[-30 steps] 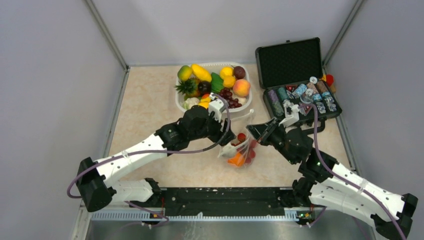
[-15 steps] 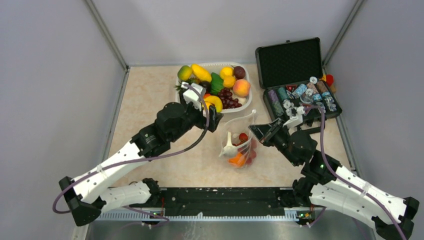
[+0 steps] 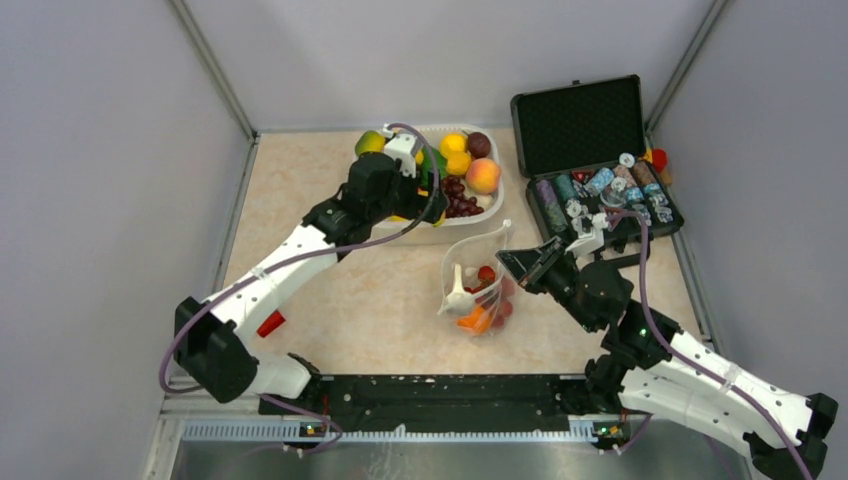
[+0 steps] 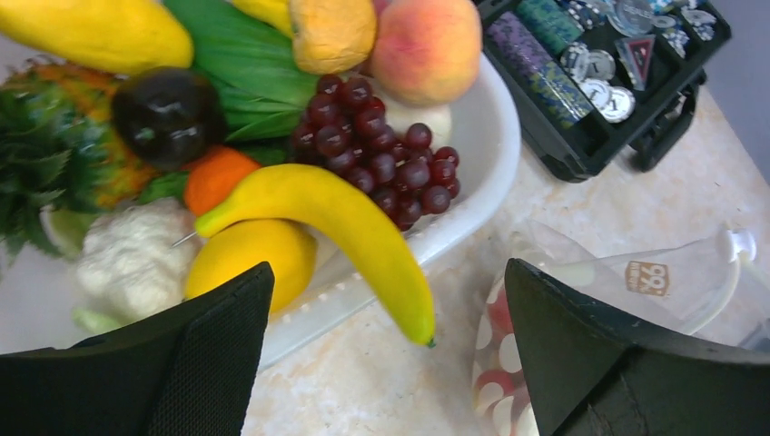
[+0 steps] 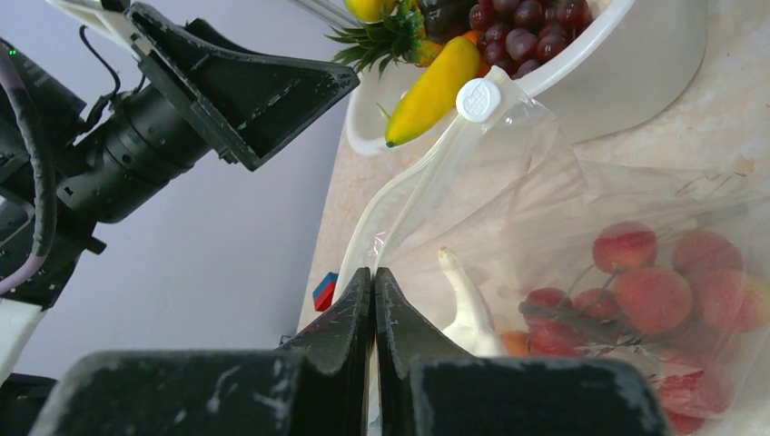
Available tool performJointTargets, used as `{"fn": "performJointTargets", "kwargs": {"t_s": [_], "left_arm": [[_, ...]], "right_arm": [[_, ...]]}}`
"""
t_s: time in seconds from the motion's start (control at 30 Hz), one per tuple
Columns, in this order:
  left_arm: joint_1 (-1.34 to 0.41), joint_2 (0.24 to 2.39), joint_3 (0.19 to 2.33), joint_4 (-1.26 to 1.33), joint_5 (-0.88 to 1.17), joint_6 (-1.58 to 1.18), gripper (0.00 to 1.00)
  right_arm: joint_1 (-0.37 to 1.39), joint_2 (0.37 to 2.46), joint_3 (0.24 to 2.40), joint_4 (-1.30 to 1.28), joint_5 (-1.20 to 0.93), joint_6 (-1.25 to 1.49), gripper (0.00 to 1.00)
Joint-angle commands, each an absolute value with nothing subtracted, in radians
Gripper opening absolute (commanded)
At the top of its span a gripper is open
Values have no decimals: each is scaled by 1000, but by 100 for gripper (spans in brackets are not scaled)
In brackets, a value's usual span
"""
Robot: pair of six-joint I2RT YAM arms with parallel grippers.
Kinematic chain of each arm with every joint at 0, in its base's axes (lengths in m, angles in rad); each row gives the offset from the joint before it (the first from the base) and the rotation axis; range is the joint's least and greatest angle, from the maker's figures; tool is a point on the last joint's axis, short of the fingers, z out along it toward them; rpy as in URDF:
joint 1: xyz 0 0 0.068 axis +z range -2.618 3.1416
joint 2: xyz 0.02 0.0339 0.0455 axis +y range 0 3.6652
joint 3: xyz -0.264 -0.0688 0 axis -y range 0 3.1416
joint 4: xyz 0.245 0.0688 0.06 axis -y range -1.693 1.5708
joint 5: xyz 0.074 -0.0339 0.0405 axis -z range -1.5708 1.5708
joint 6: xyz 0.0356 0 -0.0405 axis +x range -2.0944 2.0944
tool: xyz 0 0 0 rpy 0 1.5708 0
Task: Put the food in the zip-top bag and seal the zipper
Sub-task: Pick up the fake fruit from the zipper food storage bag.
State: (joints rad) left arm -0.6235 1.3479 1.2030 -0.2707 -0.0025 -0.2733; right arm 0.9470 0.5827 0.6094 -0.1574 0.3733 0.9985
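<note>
Swung away from the zip-top bag (image 5: 545,182), which the right gripper (image 5: 373,277) pinches tight at its rim with small round red fruits inside, the left gripper (image 4: 389,268) now hangs wide open and empty over the tub's (image 4: 495,136) banana (image 4: 345,213), likely its next pick.

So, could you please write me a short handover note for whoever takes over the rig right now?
Left gripper: open, empty, above the banana in the white tub.
Right gripper: shut on the zip-top bag at its mouth edge, holding it open.
Done: small round red fruits and a few other pieces are in the bag.
Left: move more food from the tub, then close the zipper, which is unsealed.
</note>
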Motion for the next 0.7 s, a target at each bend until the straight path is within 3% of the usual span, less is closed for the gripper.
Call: {"fn": "performJointTargets", "kwargs": {"t_s": [0.0,0.3,0.67], "left_arm": [[-624,1414,1289,-284,118,-313,92],[-623,1526,1323,-345,74,-314,83],[-624,1553,1305,-371,113,-315,57]], "right_arm": [[951,571,621,-119,372,1003,0],[951,571,613,-116,381,1008,0],[952,566,614,-135,396,1011,0]]}}
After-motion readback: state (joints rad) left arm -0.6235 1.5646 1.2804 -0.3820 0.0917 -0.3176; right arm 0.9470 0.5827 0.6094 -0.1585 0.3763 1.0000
